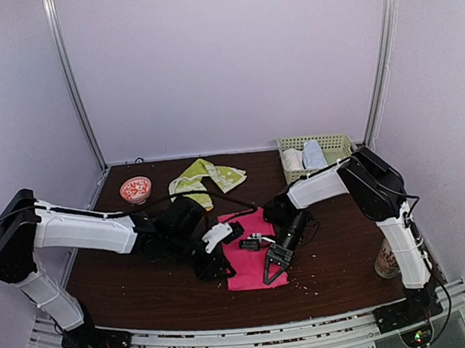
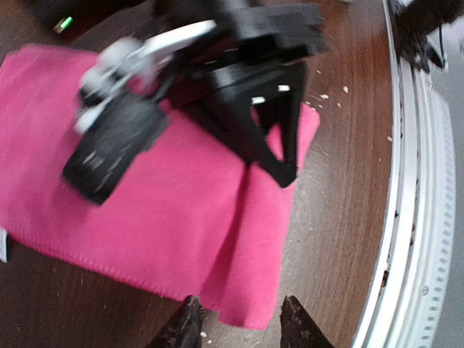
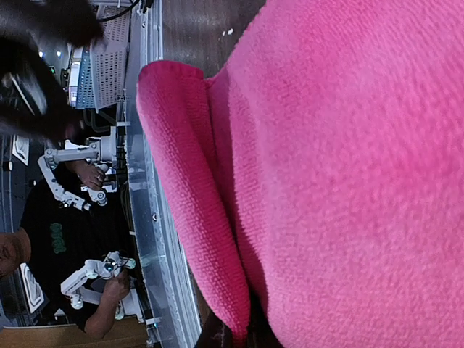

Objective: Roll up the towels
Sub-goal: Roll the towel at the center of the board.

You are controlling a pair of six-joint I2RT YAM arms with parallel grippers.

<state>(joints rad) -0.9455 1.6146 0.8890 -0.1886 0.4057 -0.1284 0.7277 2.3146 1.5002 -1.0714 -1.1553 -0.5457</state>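
Observation:
The hot-pink towel [image 1: 252, 258] lies flat on the dark table in front of both arms, with a raised fold running along its near edge [image 2: 254, 239]. My right gripper [image 1: 269, 275] rests on that near part and is shut on the fold; in the right wrist view the pink fold [image 3: 196, 188] runs down into the fingertips [image 3: 217, 339]. My left gripper [image 2: 239, 330] is open and low at the towel's left near corner, one fingertip on each side of the fold's end. The yellow-green patterned cloth [image 1: 204, 179] lies crumpled at the back centre, untouched.
A pale green basket [image 1: 331, 141] at the back right holds a white and a light-blue rolled cloth. A red-patterned bowl [image 1: 135, 189] sits at the back left. A cup [image 1: 384, 260] stands by the right arm. The metal front rail [image 2: 417, 181] runs close to the towel.

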